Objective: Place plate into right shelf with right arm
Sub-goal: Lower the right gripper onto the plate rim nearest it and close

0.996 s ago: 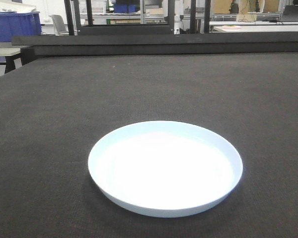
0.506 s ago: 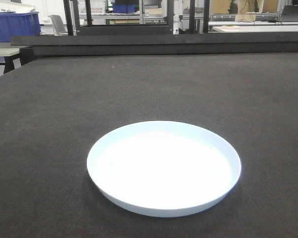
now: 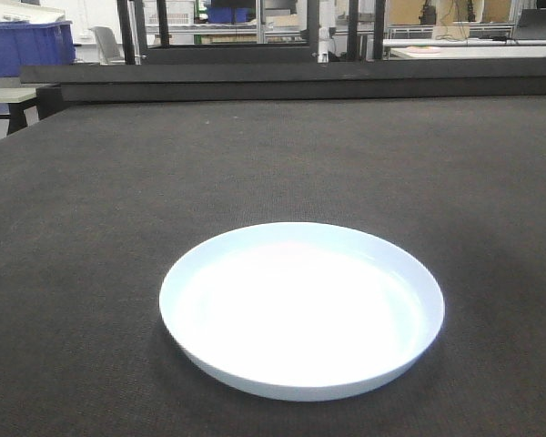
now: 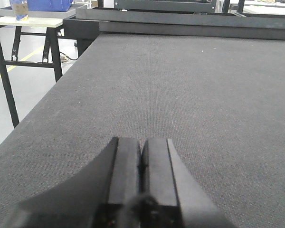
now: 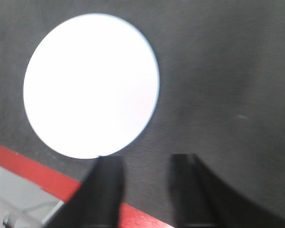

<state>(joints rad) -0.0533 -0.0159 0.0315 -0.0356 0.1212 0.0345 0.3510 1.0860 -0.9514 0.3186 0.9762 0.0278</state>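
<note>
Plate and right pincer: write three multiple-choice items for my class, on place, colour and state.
1. The plate lies: A in a sink; B on the dark table mat; C on a stool.
2. The plate is: A white; B red; C green.
3. The right pincer is: A shut on the plate; B shut, empty; C open, empty.
Answers: 1 B, the mat surrounds it; 2 A, it shows plain white in both views; 3 C, a gap parts its fingers with nothing between.
</note>
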